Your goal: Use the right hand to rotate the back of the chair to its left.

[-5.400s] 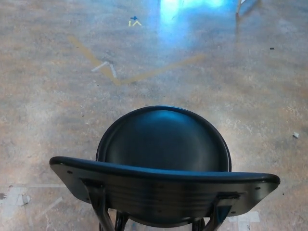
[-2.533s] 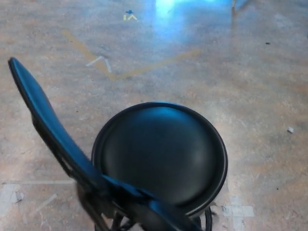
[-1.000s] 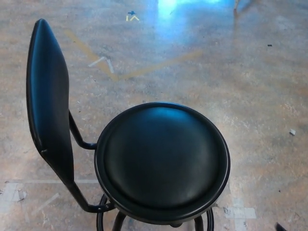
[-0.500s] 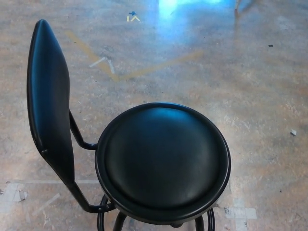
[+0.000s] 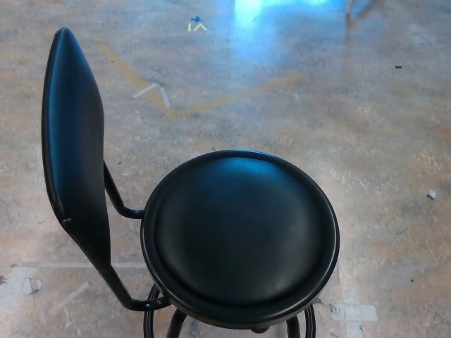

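A black chair stands below me in the head view, its round padded seat [image 5: 239, 236] filling the lower middle. The curved black backrest [image 5: 74, 148] stands upright on the left side of the seat, edge-on to me. A bent black metal tube [image 5: 120, 204] joins it to the frame under the seat. Neither of my hands shows in the picture.
The floor [image 5: 366, 127] is mottled grey-brown concrete with yellow tape lines [image 5: 232, 98] and white tape marks [image 5: 155, 90] beyond the chair. Blue light glares at the far top [image 5: 275, 7]. Tape scraps lie at lower left [image 5: 28, 285] and lower right [image 5: 352, 310].
The backrest swung from the near side of the seat round to its left side. Over the last second it has stayed put; only the camera has shifted slightly.
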Robot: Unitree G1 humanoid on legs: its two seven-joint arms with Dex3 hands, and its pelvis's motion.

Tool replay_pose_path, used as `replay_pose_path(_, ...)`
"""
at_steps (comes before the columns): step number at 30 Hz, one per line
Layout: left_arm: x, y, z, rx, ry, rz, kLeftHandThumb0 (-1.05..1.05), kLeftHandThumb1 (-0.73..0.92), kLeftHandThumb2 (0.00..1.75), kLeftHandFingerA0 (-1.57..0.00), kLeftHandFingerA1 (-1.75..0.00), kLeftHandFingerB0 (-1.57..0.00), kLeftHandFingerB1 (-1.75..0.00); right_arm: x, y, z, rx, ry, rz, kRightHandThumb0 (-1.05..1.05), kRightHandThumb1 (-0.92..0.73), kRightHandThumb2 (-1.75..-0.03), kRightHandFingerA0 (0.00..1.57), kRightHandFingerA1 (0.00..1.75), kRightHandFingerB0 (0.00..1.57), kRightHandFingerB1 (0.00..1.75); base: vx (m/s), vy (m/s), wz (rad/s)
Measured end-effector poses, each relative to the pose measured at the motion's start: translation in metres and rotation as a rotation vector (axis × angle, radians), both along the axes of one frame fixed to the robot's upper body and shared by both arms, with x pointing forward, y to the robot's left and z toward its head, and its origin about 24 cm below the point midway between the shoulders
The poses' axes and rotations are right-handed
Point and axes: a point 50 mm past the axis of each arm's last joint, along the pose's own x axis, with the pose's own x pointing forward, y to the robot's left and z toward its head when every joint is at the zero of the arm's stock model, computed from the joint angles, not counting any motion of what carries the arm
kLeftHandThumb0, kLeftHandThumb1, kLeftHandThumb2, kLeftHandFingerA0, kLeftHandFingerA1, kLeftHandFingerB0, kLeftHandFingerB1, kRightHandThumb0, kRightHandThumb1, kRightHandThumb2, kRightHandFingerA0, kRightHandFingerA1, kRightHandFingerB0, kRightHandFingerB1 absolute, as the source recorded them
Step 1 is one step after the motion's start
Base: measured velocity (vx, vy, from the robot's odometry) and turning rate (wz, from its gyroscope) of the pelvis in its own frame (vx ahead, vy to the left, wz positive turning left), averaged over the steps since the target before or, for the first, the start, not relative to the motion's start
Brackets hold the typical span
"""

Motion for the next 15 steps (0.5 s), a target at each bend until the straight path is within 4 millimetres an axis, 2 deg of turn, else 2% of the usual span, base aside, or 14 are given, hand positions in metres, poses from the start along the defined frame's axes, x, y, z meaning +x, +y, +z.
replay_pose_path(5, -0.0002, 0.0000, -0.0001, 0.000, 0.000, 0.001, -0.57, 0.56, 0.57, -0.61, -0.52, -0.58, -0.48, 0.0006, 0.0003, 0.0006, 0.005, -0.011, -0.004, -0.71, -0.71, -0.93, 0.00, 0.07, 0.00, 0.05, 0.00, 0.000, 0.00)
replay_pose_path(15, -0.0011, 0.0004, -0.0002, -0.002, 0.000, 0.007, -0.56, 0.55, 0.57, -0.61, -0.52, -0.56, -0.47, 0.0002, 0.0012, 0.0013, 0.013, -0.028, -0.005, -0.73, -0.70, -0.93, 0.00, 0.08, 0.00, 0.06, 0.00, 0.000, 0.00)
